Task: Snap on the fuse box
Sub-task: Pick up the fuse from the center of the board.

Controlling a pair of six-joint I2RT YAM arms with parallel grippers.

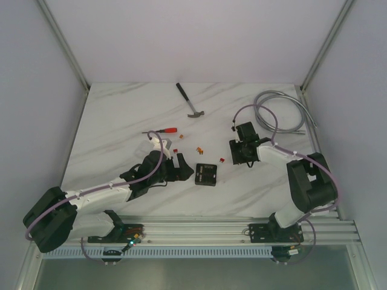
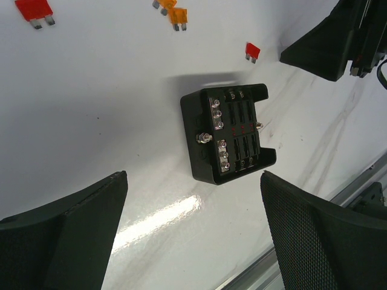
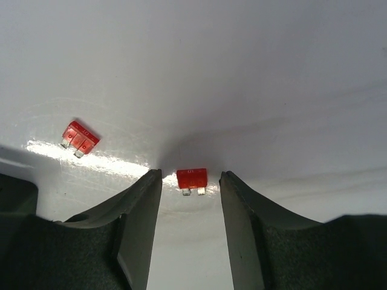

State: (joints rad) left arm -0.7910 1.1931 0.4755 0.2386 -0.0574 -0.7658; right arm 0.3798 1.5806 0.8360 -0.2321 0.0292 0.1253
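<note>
Overhead, the fuse box [image 1: 205, 174] lies flat on the white marbled surface [image 1: 121, 115], between the two arms and close to the near edge. The left claw [image 1: 184, 169] sits just beside the box on its left. The right claw [image 1: 230, 156] is near the box, up and to its right. A hammer [image 1: 190, 101], a red-handled screwdriver [image 1: 164, 130] and a coiled cable [image 1: 284, 112] lie farther back.

From the left wrist, the fuse box [image 2: 230, 134] rests open side up, with rows of slots and screw terminals visible. The left claw [image 2: 192, 181] stands wide apart and touches nothing; the box lies just beyond its fingertips. Orange fuses [image 2: 172, 11] lie loose beyond the box.

From the right wrist, the right claw [image 3: 190, 181] is apart, with a red fuse [image 3: 191, 178] lying on the surface between its fingertips and a narrow gap at each side. A second red fuse [image 3: 80, 138] lies to the left.
</note>
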